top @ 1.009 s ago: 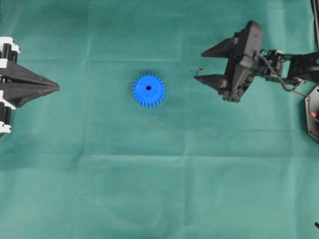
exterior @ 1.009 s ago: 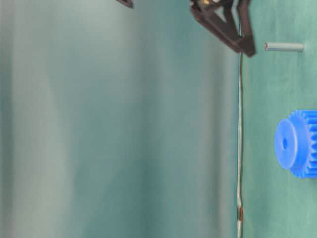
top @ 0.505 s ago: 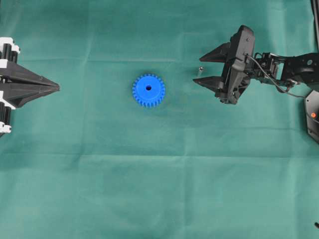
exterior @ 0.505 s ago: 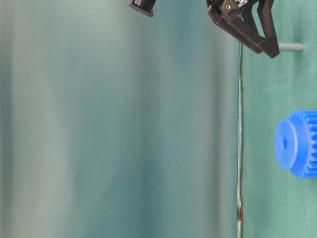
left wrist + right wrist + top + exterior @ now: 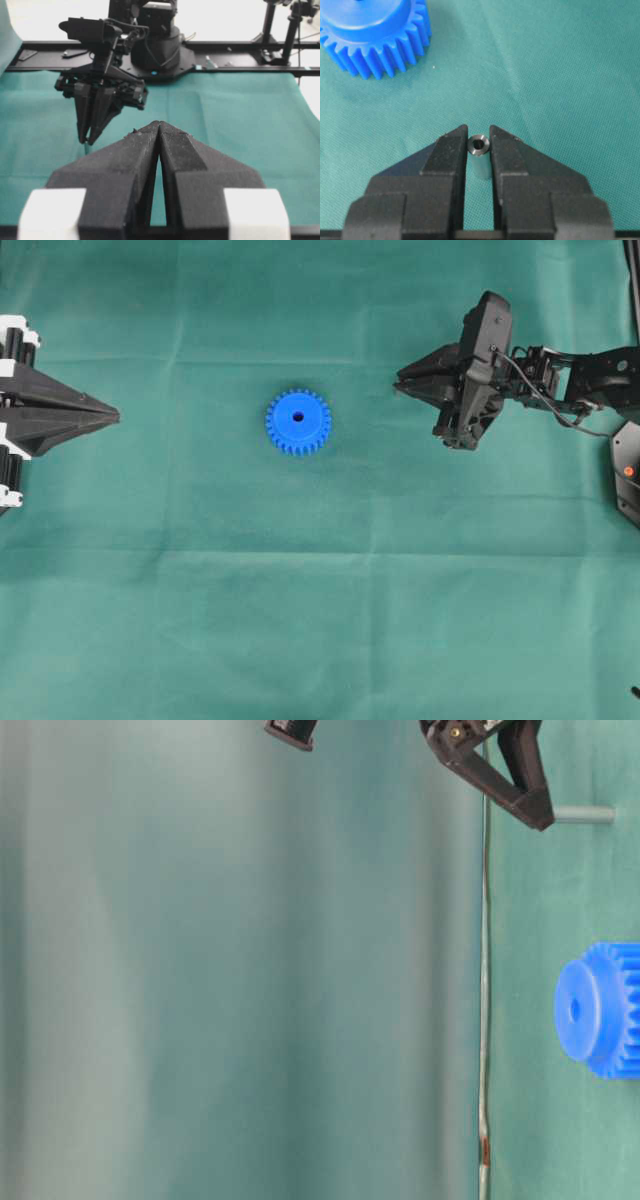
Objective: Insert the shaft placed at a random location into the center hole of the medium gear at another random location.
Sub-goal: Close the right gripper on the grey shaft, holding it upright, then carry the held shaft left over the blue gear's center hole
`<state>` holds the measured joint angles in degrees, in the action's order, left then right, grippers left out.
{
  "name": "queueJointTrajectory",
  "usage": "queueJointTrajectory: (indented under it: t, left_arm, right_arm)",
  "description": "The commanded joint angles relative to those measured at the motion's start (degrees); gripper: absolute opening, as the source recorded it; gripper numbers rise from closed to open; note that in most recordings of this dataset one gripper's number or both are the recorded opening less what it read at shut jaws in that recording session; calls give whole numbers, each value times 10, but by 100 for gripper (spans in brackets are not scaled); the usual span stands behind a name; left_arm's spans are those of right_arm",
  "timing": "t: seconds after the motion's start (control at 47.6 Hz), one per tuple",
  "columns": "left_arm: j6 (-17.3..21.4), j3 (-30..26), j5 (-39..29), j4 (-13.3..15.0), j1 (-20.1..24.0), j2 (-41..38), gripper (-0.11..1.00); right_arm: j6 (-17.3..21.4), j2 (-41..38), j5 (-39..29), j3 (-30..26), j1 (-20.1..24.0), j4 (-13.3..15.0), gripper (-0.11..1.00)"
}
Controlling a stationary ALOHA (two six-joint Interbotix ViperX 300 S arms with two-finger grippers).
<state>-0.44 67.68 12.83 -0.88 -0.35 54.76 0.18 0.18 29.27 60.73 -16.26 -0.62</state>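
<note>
**A:** Overhead, where's the shaft? I can't find it.

**B:** Hidden from above. The right hand (image 5: pixel 402 381) has its black fingers drawn together over that spot. Go to the right wrist view: the shaft (image 5: pixel 479 155) stands upright between the two fingertips, its hollow top end facing the camera, both pads tight against its sides. The right hand is clamped on it.

**A:** And from table level?

**B:** That view is turned on its side. Part of the shaft (image 5: pixel 584 815) sticks out past the finger, a grey stub against the green cloth (image 5: pixel 560 880); the rest is covered by the hand. The arm is cut off at the top edge.

**A:** The medium gear?

**B:** Flat on the counter mid-cloth, well apart from the right hand, the medium gear (image 5: pixel 298 421) with the center hole (image 5: pixel 298 417) dark and uncovered. In the right wrist view its toothed rim and raised hub show, cropped at the top left corner.

**A:** Left side?

**B:** The left hand (image 5: pixel 113 416) sits at the left edge, fingers pressed together with nothing between them. Its wrist view shows the pinched fingertips (image 5: pixel 150 131) blocking the gear entirely. Behind them hangs the right hand, pointing down at the cloth.
</note>
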Motion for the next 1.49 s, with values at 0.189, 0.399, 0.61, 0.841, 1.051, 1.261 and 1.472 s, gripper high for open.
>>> queueJointTrajectory:
  t: [0.189,0.399,0.61,0.841,1.051,1.261,1.472]
  left_arm:
    - [0,-13,0,-2,-1,-4,0]
    - [0,-15,-1,-2,-1,-4,0]
    - [0,-15,0,-2,-1,-2,0]
    - [0,-15,0,-2,1,-2,0]
    - [-1,-14,0,-2,1,-2,0]
    - [-1,-15,0,-2,1,-2,0]
    - [-1,-16,4,-2,5,-3,0]
  right_arm:
    - [-6,9,0,-8,-3,-1,13]
    - [-3,73,-61,-19,-4,-2,13]
    - [-4,136,-131,-33,-4,-2,13]
    - [-3,146,-133,-31,-4,-2,13]
    - [-3,146,-131,-32,-4,-2,13]
    - [1,144,-129,-39,2,-2,13]
    - [2,124,-124,-67,22,-9,13]
